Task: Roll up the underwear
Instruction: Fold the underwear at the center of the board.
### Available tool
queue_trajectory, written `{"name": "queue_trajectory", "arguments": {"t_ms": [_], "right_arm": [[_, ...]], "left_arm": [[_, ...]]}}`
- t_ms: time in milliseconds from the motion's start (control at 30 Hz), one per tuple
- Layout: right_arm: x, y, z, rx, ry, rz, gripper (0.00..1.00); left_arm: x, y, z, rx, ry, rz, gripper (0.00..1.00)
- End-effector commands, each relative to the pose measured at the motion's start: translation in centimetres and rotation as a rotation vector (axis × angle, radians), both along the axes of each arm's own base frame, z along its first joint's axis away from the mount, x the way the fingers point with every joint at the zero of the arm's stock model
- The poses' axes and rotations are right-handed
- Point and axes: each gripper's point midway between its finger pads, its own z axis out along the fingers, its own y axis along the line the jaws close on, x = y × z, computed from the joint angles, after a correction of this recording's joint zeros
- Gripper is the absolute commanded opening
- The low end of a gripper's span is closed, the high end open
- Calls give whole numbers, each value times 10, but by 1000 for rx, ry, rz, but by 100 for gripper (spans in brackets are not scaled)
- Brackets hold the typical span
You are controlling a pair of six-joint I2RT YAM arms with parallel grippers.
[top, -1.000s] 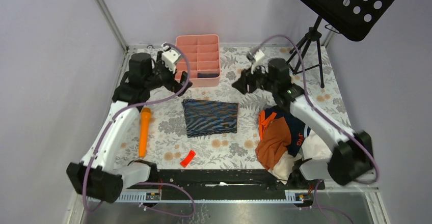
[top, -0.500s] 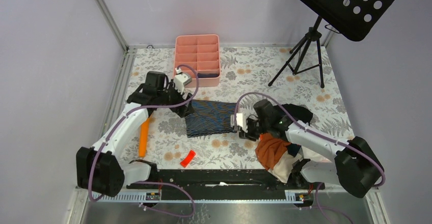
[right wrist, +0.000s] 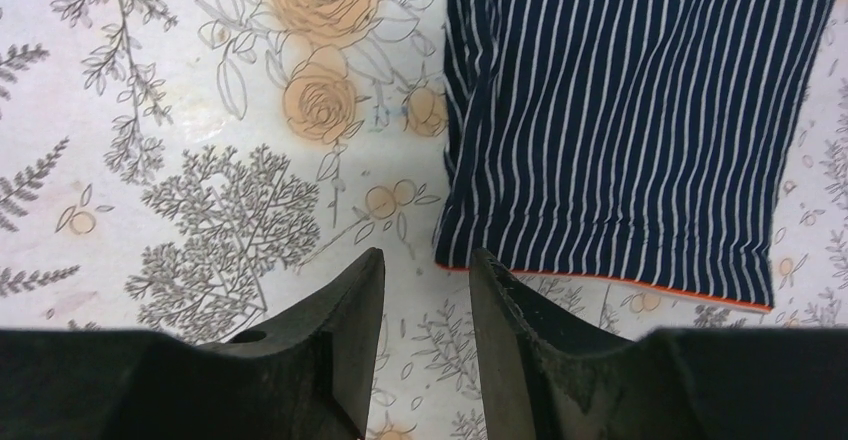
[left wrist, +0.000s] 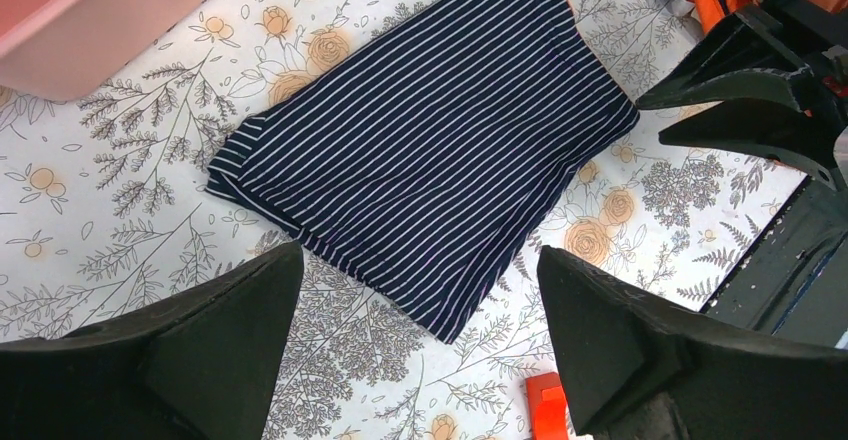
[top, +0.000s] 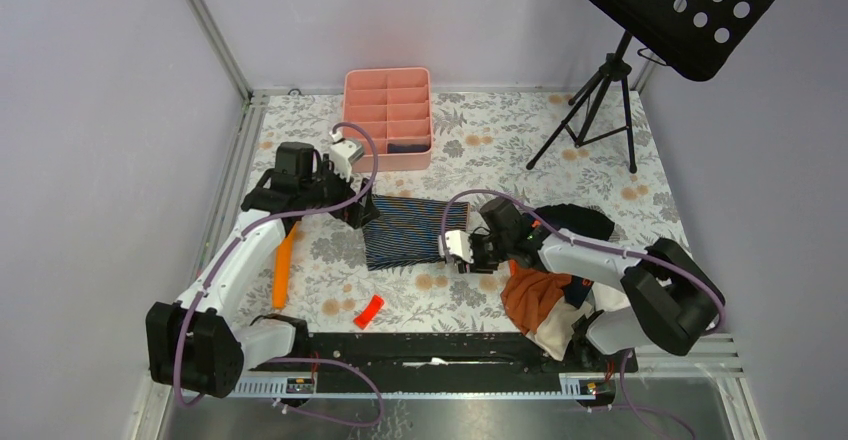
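Note:
The underwear (top: 412,232), dark navy with thin white stripes, lies flat in the middle of the floral table. In the left wrist view the underwear (left wrist: 430,160) fills the centre, one corner reaching between my fingers. My left gripper (top: 365,212) hovers over its left edge, and the left gripper (left wrist: 420,260) stands wide open, holding nothing. My right gripper (top: 462,250) sits low at the cloth's near right corner. The right gripper (right wrist: 428,257) is partly open and empty, its tip just short of the underwear (right wrist: 640,130) and its orange-trimmed hem.
A pink divided tray (top: 388,118) stands at the back. An orange tool (top: 284,260) and a small red piece (top: 368,310) lie to the left and front. A heap of orange and white clothes (top: 540,295) sits right, a tripod (top: 600,90) behind it.
Both arms have swung forward from the back of the table and come down to the underwear, the left to its left edge, the right to its near right corner.

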Motion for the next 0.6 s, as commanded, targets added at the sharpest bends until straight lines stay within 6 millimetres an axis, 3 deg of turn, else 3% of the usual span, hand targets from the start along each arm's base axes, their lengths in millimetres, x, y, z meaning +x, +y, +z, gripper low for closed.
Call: {"name": "queue_trajectory", "arguments": {"t_ms": [0,200,400,467,567], "right_arm": [[21,24,18,64,-87,35,44],[19,24,4,25,-73,82,40],[13,9,-19,-72,-40,102,38],[15,6,-25,-100,-42,102,33],[19,4,-31,-136,-31,99,15]], "left_arm": [[5,-3,10,-19,-55,-15,95],[4,-1,8,4,-62,-26,95],[2,10,0,113,-109,-97,95],[-2,15,-7,170,-128,-153,94],[-13,23,-22,257,-155,-259,91]]}}
